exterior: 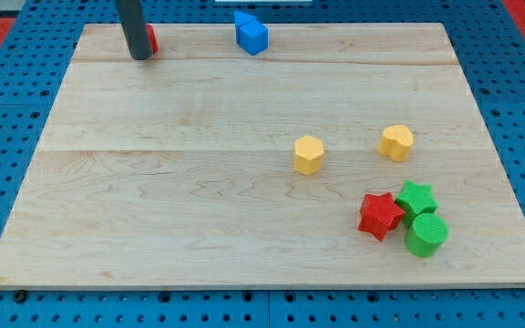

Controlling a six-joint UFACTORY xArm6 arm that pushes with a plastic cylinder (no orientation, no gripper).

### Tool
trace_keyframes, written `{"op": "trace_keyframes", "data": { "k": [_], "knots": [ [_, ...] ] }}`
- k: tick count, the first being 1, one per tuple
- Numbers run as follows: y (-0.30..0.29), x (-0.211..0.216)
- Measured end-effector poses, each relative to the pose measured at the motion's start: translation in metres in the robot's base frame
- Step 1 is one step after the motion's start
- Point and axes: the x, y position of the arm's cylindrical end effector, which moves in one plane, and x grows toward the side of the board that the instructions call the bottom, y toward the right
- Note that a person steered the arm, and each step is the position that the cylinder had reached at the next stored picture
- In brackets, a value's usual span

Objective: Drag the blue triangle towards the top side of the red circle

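My tip (pixel 139 56) stands at the board's top left, right in front of a red block (pixel 151 40) that it mostly hides; only a red sliver shows on the rod's right side. Blue blocks (pixel 252 34) sit at the top edge, right of the tip by about a fifth of the board's width; a blue cube is in front and a second blue piece (pixel 242 17) peeks out behind it, its shape unclear.
A yellow hexagon (pixel 308 154) and a yellow heart (pixel 396 142) lie right of centre. A red star (pixel 379 216), a green star (pixel 416 198) and a green cylinder (pixel 426 235) cluster at the lower right. The wooden board (pixel 153 210) lies on a blue pegboard.
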Motion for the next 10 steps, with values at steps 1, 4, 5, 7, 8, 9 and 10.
{"op": "trace_keyframes", "data": {
  "k": [1, 4, 5, 7, 8, 9, 10],
  "knots": [
    [0.042, 0.043],
    [0.306, -0.048],
    [0.300, -0.070],
    [0.182, -0.069],
    [0.181, -0.069],
    [0.148, -0.070],
    [0.127, -0.068]
  ]
}}
